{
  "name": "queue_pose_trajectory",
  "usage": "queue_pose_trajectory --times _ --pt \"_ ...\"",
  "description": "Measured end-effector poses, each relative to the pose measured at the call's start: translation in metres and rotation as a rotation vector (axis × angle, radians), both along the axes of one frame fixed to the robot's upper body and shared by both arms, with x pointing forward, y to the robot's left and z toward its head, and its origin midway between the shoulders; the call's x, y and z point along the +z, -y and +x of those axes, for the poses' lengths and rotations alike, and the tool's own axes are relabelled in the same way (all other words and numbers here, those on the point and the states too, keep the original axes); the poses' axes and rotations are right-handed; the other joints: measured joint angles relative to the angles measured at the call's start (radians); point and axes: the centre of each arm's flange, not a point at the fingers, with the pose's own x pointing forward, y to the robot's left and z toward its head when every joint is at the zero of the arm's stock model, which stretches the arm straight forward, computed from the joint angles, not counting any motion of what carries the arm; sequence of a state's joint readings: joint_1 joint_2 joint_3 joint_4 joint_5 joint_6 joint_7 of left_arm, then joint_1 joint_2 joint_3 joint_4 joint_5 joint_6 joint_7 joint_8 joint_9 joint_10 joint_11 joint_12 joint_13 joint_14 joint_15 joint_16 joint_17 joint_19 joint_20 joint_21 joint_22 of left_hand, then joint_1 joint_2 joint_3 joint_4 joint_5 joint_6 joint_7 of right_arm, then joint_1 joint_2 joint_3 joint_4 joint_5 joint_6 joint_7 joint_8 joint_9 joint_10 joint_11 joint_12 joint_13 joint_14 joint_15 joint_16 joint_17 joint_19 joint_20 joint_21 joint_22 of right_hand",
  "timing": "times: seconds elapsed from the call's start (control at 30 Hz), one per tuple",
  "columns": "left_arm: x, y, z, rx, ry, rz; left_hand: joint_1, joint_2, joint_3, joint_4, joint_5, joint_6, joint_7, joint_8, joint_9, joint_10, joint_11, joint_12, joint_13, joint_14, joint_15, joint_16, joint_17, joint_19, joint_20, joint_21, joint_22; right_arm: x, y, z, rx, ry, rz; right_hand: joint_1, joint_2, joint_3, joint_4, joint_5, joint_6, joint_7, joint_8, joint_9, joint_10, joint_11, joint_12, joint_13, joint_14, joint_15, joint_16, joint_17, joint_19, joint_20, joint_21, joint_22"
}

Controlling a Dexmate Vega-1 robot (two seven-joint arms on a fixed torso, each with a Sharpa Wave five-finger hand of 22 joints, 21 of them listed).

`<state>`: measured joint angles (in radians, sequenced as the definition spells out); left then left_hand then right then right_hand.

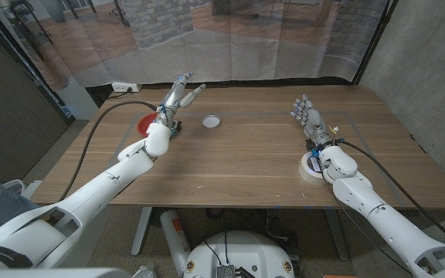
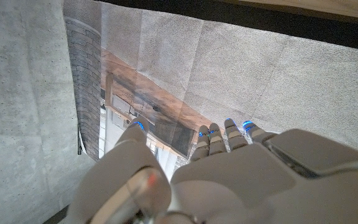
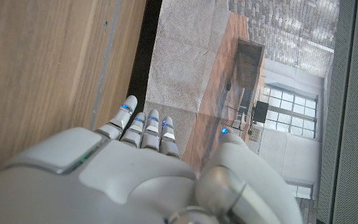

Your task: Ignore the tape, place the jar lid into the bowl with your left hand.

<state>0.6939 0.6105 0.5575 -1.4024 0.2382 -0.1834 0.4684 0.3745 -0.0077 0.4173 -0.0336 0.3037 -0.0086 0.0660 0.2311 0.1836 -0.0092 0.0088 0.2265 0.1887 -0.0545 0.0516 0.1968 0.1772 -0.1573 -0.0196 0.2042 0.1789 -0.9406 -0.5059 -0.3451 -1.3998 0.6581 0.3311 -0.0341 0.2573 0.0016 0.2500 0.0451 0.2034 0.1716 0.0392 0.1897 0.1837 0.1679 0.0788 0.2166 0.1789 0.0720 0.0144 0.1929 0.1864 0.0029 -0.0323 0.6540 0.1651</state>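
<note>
Left arm stretched forward, left hand point(image 1: 178, 94) raised, fingers extended and apart, holding nothing; right arm bent inward, right hand point(image 1: 308, 116) upright on edge, fingers straight, together, empty

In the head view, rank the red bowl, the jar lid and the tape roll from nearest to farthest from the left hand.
1. Red bowl: just behind the left hand, partly hidden by its wrist, on the table's left side.
2. Jar lid: a little to the hand's right, near the table's middle.
3. Tape roll: far across on the right side, under the right wrist.
</note>
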Motion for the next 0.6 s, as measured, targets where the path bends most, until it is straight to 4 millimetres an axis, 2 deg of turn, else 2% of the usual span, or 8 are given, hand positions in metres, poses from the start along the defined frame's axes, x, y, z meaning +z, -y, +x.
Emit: queue_pose_trajectory --times 0.37,0.6 --pt "0.0027 0.0027 0.0009 0.033 -0.014 0.046 0.014 -0.004 -0.002 -0.010 -0.005 -0.001 0.000 -0.012 0.000 0.000 0.000 -0.001 0.000 0.000 0.000 0.000 0.002 0.004 0.004 0.000 0.000 -0.0003 -0.0003 -0.0032 0.001 0.005 0.002 -0.004 0.004 0.000 0.000 0.000 0.002 -0.002 0.000 0.000 0.000 0.000 0.000 0.000 0.001 0.001 0.000 0.000 0.004 -0.004 -0.008 0.000" --pt "0.0049 0.0045 0.0009 0.058 -0.026 0.075 0.022 -0.004 0.000 -0.016 -0.005 -0.022 -0.004 -0.019 0.005 -0.007 0.007 -0.009 0.000 -0.004 0.004 -0.006 0.002 0.003 0.011 0.000 0.000 -0.0020 0.0001 -0.0049 0.001 0.004 0.008 -0.004 0.004 -0.003 -0.006 0.000 0.009 -0.009 0.000 0.000 0.001 -0.001 0.000 0.000 0.003 0.003 0.000 0.000 0.011 0.004 -0.014 0.000"
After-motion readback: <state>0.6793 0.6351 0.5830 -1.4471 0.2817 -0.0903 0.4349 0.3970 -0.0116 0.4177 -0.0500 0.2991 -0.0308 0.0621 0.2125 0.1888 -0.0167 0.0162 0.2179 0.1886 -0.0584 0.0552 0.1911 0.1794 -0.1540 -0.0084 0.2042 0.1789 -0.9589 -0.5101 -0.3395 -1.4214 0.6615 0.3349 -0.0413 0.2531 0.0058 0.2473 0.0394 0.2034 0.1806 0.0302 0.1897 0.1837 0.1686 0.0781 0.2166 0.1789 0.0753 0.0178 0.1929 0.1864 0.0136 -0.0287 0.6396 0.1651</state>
